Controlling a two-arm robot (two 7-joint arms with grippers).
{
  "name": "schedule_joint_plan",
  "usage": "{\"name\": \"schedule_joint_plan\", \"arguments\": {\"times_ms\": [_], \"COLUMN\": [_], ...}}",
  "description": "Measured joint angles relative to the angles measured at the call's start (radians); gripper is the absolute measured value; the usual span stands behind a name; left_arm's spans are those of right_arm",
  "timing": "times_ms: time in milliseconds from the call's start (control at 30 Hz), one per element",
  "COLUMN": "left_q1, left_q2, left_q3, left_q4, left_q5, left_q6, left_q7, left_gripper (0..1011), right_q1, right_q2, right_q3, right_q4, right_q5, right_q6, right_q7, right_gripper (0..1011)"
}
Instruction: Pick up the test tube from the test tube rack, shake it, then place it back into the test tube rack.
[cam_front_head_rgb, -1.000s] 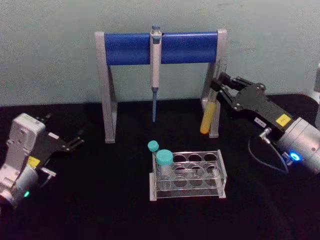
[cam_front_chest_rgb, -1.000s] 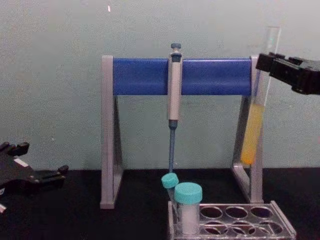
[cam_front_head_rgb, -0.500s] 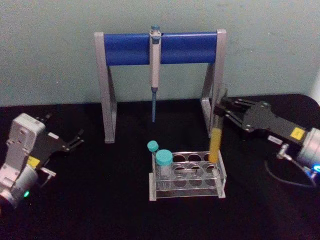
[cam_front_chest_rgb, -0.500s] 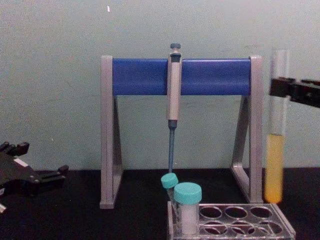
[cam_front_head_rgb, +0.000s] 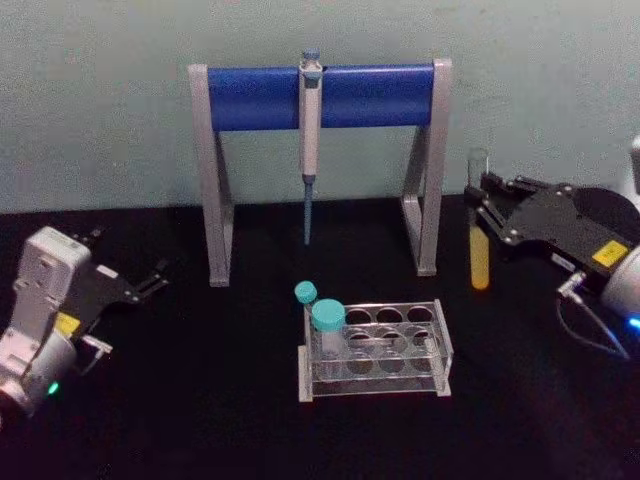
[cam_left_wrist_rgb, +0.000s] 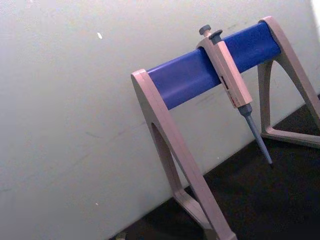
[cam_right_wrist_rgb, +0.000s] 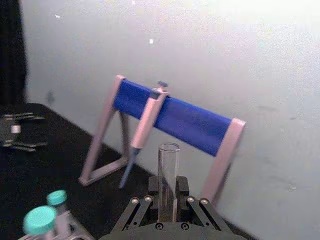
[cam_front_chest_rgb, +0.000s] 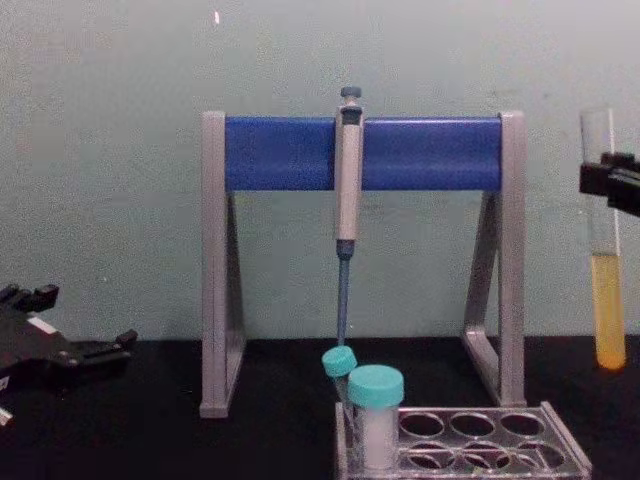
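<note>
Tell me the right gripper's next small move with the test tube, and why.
Probably carry the test tube leftward until it hangs over a free hole in the test tube rack: the right gripper holds it upright, off to the rack's right. The left gripper sits idle far left.

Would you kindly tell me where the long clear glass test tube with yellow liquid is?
Head view: the test tube hangs upright in the right claw, right of the grey-and-blue pipette stand.

- A grey-and-blue pipette stand (cam_front_head_rgb: 250, 97) stands on the black table cover (cam_front_head_rgb: 200, 400), against a pale wall (cam_front_head_rgb: 100, 100).
- A grey pipette (cam_front_head_rgb: 311, 130) hangs from its blue bar, tip down.
- Two teal-capped tubes, one large (cam_front_head_rgb: 328, 318) and upright, one small (cam_front_head_rgb: 306, 292) and tilted, stand before it.
</note>
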Motion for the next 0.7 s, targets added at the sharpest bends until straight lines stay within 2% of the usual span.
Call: {"name": "schedule_joint_plan", "arguments": {"times_ms": [67, 233, 367, 533, 700], "left_q1": [0.0, 0.0, 0.0, 0.0, 0.0], "left_q2": [0.0, 0.0, 0.0, 0.0, 0.0], "left_q3": [0.0, 0.0, 0.0, 0.0, 0.0], "left_q4": [0.0, 0.0, 0.0, 0.0, 0.0], "left_q5": [0.0, 0.0, 0.0, 0.0, 0.0], "left_q6": [0.0, 0.0, 0.0, 0.0, 0.0], "left_q7": [0.0, 0.0, 0.0, 0.0, 0.0], "left_gripper": [1001, 1001, 1001, 1001, 1001], "right_q1": [0.012, 0.042, 0.07, 0.095, 0.096], "right_q2": [-0.028, -0.087, -0.132, -0.167, -0.172], "right_q3": [-0.01, -0.031, -0.052, -0.07, -0.064], "right_q4": [0.013, 0.048, 0.084, 0.115, 0.121], "right_q5": [-0.041, -0.101, -0.119, -0.102, -0.015], "right_q6": [-0.011, -0.037, -0.052, -0.064, -0.049], "right_q7": [-0.035, -0.078, -0.078, -0.021, 0.092], "right_gripper": [221, 221, 220, 220, 221]}}
